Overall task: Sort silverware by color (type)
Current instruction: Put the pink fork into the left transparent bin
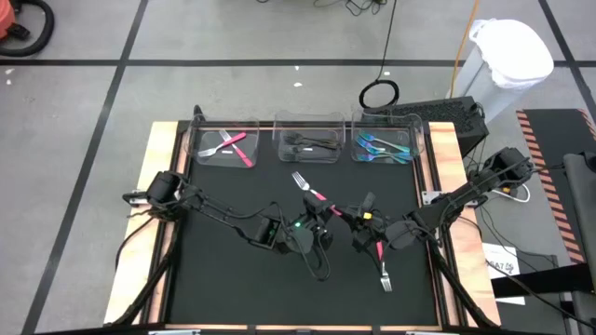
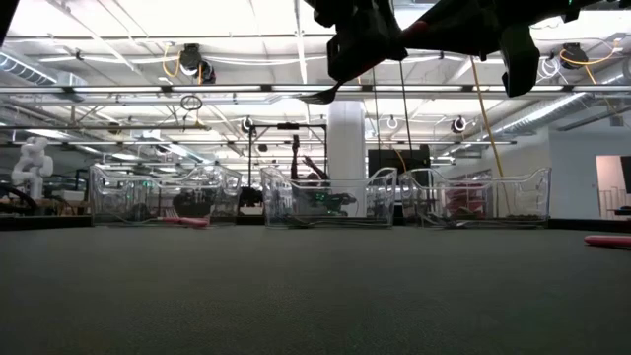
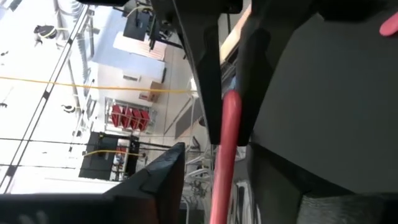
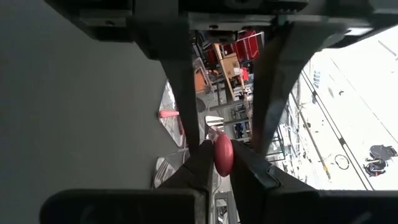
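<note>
Pink-handled fork (image 1: pixel 310 189): mid-surface, aloft, handle pinched by shut right tool (image 1: pixel 361 223), left tool open around it. Light, stiff, slick; best taken mid-handle. Second pink fork (image 1: pixel 383 265) lies near front edge.

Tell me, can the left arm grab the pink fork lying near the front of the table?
Probably not yet. The left end effector is open around a pink-handled fork, and the right arm hangs over the lying pink fork.

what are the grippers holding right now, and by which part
Only the right one holds a pink-handled fork above the mat: the left gripper is open around it and the right gripper pinches its pink handle, silver tines sticking free.
</note>
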`<move>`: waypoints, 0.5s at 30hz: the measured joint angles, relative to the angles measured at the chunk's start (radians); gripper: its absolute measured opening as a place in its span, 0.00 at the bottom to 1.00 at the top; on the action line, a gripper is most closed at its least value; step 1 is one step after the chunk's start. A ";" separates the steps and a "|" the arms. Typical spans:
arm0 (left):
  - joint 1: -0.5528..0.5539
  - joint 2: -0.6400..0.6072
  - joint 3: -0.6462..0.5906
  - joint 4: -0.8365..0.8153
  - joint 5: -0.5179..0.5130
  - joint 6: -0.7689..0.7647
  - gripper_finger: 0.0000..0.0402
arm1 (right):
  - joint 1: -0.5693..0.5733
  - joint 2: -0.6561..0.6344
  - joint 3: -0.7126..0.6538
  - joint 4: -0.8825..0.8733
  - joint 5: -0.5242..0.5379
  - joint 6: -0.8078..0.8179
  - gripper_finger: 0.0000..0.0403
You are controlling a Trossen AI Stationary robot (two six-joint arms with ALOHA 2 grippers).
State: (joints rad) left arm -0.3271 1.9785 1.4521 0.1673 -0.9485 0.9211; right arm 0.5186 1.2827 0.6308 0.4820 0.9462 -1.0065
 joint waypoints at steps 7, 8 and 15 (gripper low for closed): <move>-0.001 0.000 0.000 0.000 0.001 0.000 0.34 | 0.000 0.000 0.000 0.000 0.048 0.000 0.08; -0.001 0.000 0.000 0.001 0.000 0.000 0.33 | 0.000 0.000 0.000 0.000 0.048 0.000 0.08; 0.001 0.000 0.000 -0.003 0.001 0.000 0.32 | 0.000 0.000 0.000 0.000 0.047 0.000 0.08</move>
State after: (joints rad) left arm -0.3260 1.9785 1.4521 0.1646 -0.9478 0.9215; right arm 0.5186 1.2827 0.6308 0.4820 0.9936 -1.0065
